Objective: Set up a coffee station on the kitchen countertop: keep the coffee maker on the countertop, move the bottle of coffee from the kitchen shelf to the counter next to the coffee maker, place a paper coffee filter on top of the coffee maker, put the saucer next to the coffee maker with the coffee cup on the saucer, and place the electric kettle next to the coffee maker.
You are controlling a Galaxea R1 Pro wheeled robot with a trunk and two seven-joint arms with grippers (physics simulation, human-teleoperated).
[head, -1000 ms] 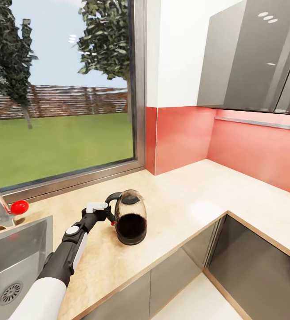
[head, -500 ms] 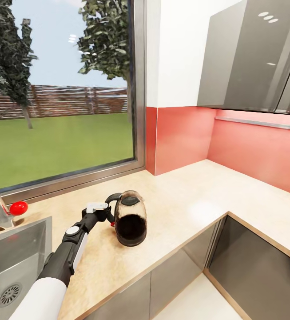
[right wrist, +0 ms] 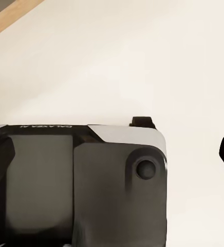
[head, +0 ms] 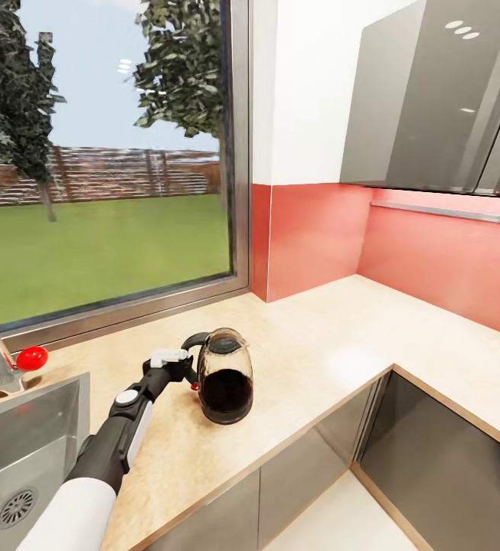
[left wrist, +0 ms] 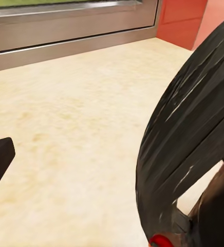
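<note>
The electric kettle point(head: 224, 376) is seen upright on the countertop point(head: 334, 344), left of centre in the head view, right of the sink point(head: 20, 451). The left gripper point(head: 186, 369) is placed at its black handle point(head: 194, 340); whether the handle is clasped cannot be told. The right gripper's point(right wrist: 112, 170) fingertips are spread wide apart, with nothing held.

A big window point(head: 104, 153) fills nine to twelve o'clock, showing lawn point(head: 96, 252), trees and a wooden slat fence under a pale sky. Its grey sill point(head: 127, 310) runs toward a white wall point(head: 311, 84) at one o'clock. Below that, a red backsplash point(head: 318, 233) wraps the corner. Glossy grey upper cabinets point(head: 433, 92) hang at two o'clock. Dark grey base cabinets point(head: 433, 459) and white floor point(head: 334, 516) lie at five o'clock.
</note>
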